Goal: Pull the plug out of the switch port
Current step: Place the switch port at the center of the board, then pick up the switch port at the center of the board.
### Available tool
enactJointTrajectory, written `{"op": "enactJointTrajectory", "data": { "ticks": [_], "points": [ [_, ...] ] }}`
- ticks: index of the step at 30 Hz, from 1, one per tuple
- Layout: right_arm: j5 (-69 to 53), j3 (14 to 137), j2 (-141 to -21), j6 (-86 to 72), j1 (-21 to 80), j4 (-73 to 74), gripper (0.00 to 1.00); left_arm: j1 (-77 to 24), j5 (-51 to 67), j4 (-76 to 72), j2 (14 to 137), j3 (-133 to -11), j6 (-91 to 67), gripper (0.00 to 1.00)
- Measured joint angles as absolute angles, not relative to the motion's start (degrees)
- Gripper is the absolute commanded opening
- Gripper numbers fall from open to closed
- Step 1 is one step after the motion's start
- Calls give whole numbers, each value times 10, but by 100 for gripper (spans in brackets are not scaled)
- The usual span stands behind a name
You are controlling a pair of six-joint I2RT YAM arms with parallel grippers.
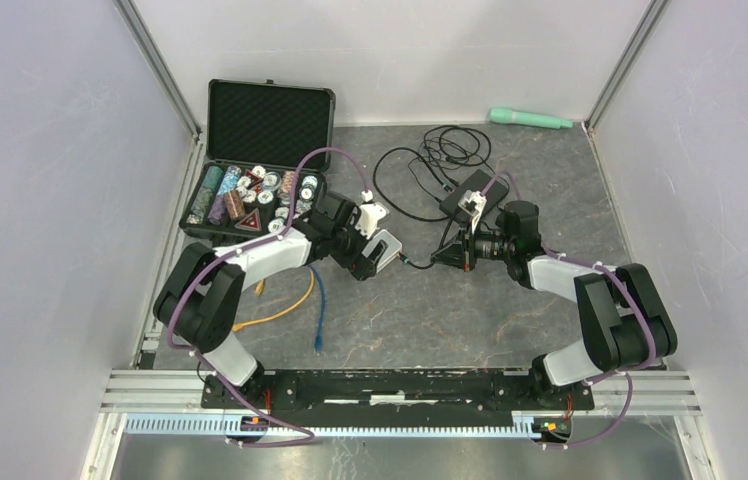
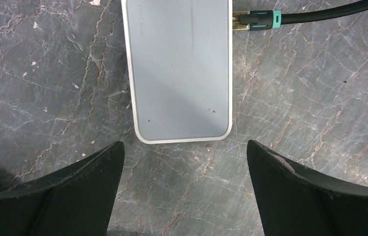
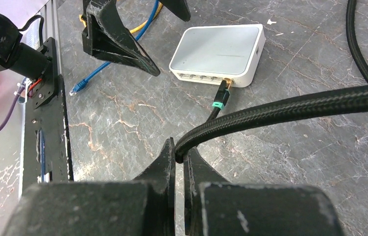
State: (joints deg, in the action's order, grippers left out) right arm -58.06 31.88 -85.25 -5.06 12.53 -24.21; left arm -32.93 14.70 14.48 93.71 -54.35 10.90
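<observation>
Extraction step: right gripper (image 3: 179,157) fingers pinch the braided cable (image 3: 280,110); plug (image 3: 220,101) not yet free of the network switch (image 2: 179,69); left gripper (image 2: 186,145) fingers spread, clear of it. Next: brace, pull straight.

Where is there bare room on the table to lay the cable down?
Bare: the near middle of the table, between the blue cable and the right arm; also the patch right of the black coil, on the near side of the green cylinder. Crowded: around the switch, where the left gripper and right gripper meet, and the left side by the case.
</observation>
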Motion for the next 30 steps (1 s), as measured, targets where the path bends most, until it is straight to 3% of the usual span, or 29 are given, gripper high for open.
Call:
{"op": "enactJointTrajectory", "data": {
  "ticks": [14, 23, 26, 28, 30],
  "points": [
    [-582, 319, -860, -46, 122, -231, 0, -361, 94, 176, 1017, -621, 110, 99],
    [-585, 319, -860, -44, 116, -229, 2, -377, 67, 216, 1054, -656, 115, 73],
    [-588, 319, -859, -44, 115, -227, 3, -380, 60, 226, 1058, -664, 117, 57],
    [-589, 319, -859, -44, 115, -225, 10, -381, 61, 229, 1060, -666, 118, 39],
    [-589, 319, -859, -42, 115, -224, 23, -381, 62, 230, 1060, -667, 119, 28]
  ]
}}
